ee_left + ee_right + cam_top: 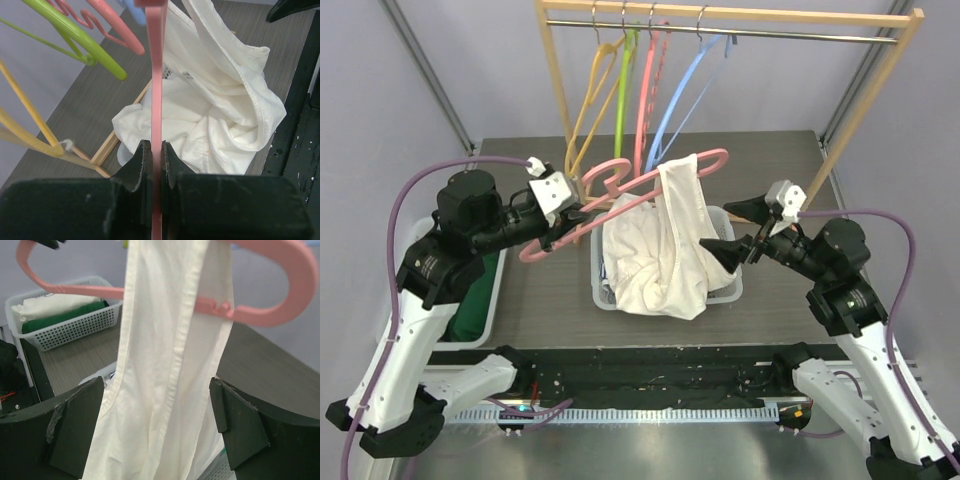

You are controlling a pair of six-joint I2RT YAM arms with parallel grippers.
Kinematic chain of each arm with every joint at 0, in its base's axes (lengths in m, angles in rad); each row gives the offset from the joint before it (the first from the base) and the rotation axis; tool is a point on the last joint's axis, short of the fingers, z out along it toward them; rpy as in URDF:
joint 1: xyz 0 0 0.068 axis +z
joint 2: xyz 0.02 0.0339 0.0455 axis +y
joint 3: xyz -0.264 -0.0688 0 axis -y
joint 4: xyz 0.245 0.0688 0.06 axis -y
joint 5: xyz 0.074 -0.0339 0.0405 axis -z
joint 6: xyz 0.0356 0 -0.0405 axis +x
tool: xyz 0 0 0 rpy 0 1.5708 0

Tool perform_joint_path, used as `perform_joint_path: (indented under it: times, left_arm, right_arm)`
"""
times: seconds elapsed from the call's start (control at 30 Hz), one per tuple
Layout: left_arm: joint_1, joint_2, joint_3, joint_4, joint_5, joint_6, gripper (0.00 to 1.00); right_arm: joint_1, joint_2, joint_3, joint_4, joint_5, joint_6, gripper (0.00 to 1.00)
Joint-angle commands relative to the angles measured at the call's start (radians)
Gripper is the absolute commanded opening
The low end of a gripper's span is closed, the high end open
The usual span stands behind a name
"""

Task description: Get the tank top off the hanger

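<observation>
Now the left claw (572, 214) is clenched on the pink hanger (638, 186) at its 9 o'clock end. The white tank top (665, 250) hangs from the 3 o'clock end into the basket (732, 292); the right claw (720, 228) stands released beside its strap.

L gripper (576, 213), at 9 o'clock, clamps pink plastic hanger (635, 187). White fabric tank top (665, 250) drapes from its 3 o'clock end into white perforated plastic basket (724, 294). R gripper (733, 230) jaws spread wide, just beside fabric.
</observation>
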Motion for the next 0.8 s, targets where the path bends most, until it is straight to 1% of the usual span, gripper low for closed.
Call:
perform_joint_path:
  times: [0.0, 0.1, 0.17, 0.27, 0.3, 0.37, 0.4, 0.47, 0.5, 0.57, 0.6, 0.67, 0.77]
  left_arm:
    - [0.012, 0.010, 0.061, 0.095, 0.047, -0.037, 0.00]
    - [0.018, 0.007, 0.062, 0.095, 0.057, -0.043, 0.00]
    - [0.021, 0.002, 0.059, 0.093, 0.063, -0.046, 0.00]
    - [0.027, -0.004, 0.051, 0.092, 0.074, -0.054, 0.00]
    - [0.029, -0.004, 0.050, 0.092, 0.077, -0.054, 0.00]
    - [0.027, -0.007, 0.044, 0.090, 0.077, -0.049, 0.00]
    - [0.029, -0.004, 0.044, 0.092, 0.074, -0.046, 0.00]
    - [0.029, -0.004, 0.042, 0.092, 0.075, -0.043, 0.00]
    - [0.029, -0.006, 0.039, 0.095, 0.077, -0.042, 0.00]
    - [0.029, -0.009, 0.038, 0.095, 0.075, -0.037, 0.00]
    - [0.027, -0.009, 0.036, 0.096, 0.069, -0.036, 0.00]
    - [0.029, -0.010, 0.036, 0.098, 0.052, -0.028, 0.00]
    - [0.029, -0.012, 0.041, 0.103, 0.023, -0.017, 0.00]
  right_arm:
    - [0.006, 0.048, -0.001, 0.121, 0.063, 0.052, 0.95]
    - [0.006, 0.104, 0.020, 0.153, 0.074, 0.046, 0.93]
    - [0.006, 0.142, 0.033, 0.204, 0.066, 0.051, 0.92]
    - [0.006, 0.180, 0.030, 0.273, 0.042, 0.077, 0.88]
    - [0.006, 0.190, 0.030, 0.294, 0.033, 0.084, 0.83]
    - [0.006, 0.203, 0.042, 0.302, 0.007, 0.103, 0.77]
    - [0.010, 0.216, 0.043, 0.311, -0.004, 0.106, 0.68]
    - [0.013, 0.225, 0.053, 0.316, -0.027, 0.120, 0.58]
    - [0.015, 0.228, 0.054, 0.325, -0.033, 0.126, 0.46]
    - [0.018, 0.228, 0.062, 0.325, -0.047, 0.141, 0.33]
    - [0.016, 0.227, 0.063, 0.325, -0.049, 0.144, 0.24]
    - [0.018, 0.222, 0.079, 0.310, -0.053, 0.146, 0.22]
    - [0.018, 0.216, 0.120, 0.261, -0.041, 0.132, 0.10]
